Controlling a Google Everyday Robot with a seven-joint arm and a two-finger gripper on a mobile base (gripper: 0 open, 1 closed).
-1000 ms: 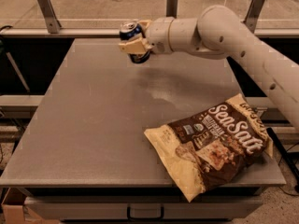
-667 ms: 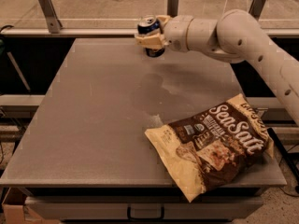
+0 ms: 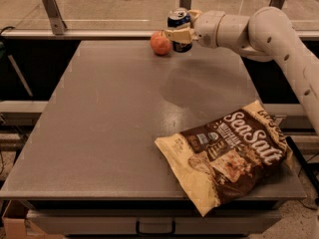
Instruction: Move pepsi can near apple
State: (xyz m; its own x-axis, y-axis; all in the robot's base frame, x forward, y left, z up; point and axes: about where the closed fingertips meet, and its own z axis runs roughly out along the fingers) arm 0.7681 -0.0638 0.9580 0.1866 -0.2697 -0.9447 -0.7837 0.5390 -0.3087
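Note:
The dark-blue pepsi can with a silver top is held in my gripper, which is shut on it above the far edge of the grey table. The can is upright and lifted off the surface. The red-orange apple sits on the table at the far edge, just left of and slightly below the can, close to the gripper's finger. My white arm reaches in from the right.
A large brown and cream Sea Salt snack bag lies at the table's near right corner. Metal posts and a rail stand behind the far edge. A drawer handle shows below the front edge.
My gripper has carried the can to the right along the far edge. The apple, hidden before, now shows just left of the can.

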